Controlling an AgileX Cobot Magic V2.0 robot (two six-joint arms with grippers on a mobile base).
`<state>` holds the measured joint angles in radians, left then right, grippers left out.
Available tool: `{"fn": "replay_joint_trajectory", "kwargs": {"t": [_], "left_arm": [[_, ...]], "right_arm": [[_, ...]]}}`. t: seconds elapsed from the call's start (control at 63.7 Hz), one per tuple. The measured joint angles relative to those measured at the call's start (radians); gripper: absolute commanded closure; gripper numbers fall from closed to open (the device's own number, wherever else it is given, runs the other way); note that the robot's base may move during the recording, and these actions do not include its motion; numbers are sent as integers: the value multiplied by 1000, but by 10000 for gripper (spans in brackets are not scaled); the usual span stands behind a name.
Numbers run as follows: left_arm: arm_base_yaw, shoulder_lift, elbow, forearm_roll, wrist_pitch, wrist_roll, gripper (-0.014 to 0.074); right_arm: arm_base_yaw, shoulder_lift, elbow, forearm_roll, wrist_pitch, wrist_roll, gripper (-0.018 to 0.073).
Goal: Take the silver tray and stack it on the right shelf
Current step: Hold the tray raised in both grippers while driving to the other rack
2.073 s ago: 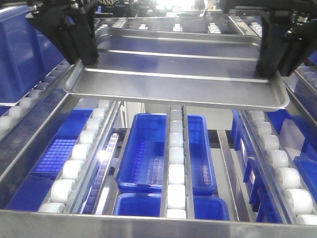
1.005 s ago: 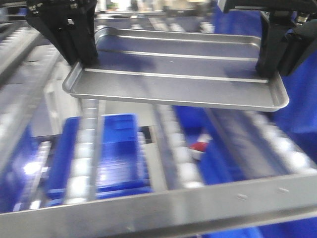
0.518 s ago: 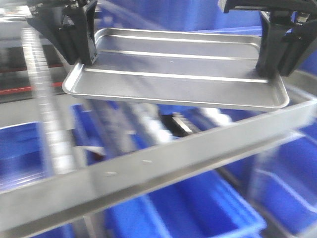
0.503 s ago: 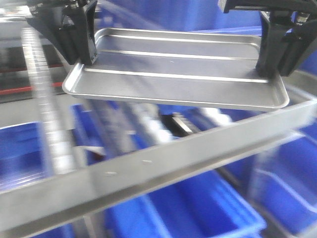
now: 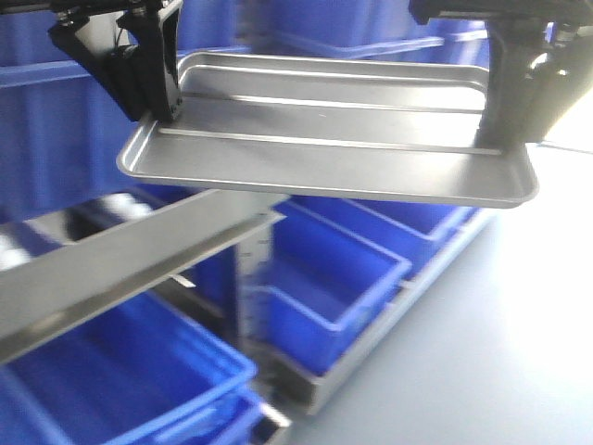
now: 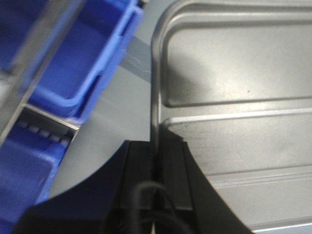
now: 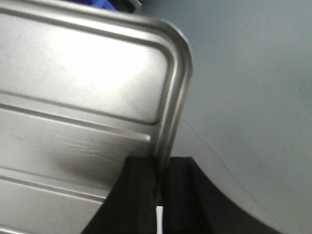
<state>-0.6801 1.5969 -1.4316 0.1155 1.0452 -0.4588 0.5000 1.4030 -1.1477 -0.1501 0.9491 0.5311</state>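
steel rack bar (image 5: pixel 120 260), blurred, slants across the lower left, with blue bins (image 5: pixel 338 273) below and behind it. left gripper (image 5: pixel 159 113) comes in from the top left, black fingers (image 6: pixel 141 170) pinched on the rim of the silver tray (image 5: pixel 324 148) at its left short edge. left wrist cam shows one finger on each side of the rim, narrow gap, metal between them. tray is off every surface, roughly level, held in the air above the bar and bins and touching neither. two long ribs run along its floor. right gripper (image 5: pixel 503 141) does the same on the right short edge, fingers (image 7: pixel 139 195) closed narrow on the rim just short of the rounded corner. grey floor (image 5: pixel 500 352) lies under that end.
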Motion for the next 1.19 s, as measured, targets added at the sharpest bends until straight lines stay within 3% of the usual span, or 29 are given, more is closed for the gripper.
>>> {"fn": "replay_joint_trajectory", "kwargs": {"t": [1.194], "left_arm": [[0, 0, 0, -5, 1, 0, 689]], "right_arm": [[0, -4, 0, -2, 12, 1, 501]]}}
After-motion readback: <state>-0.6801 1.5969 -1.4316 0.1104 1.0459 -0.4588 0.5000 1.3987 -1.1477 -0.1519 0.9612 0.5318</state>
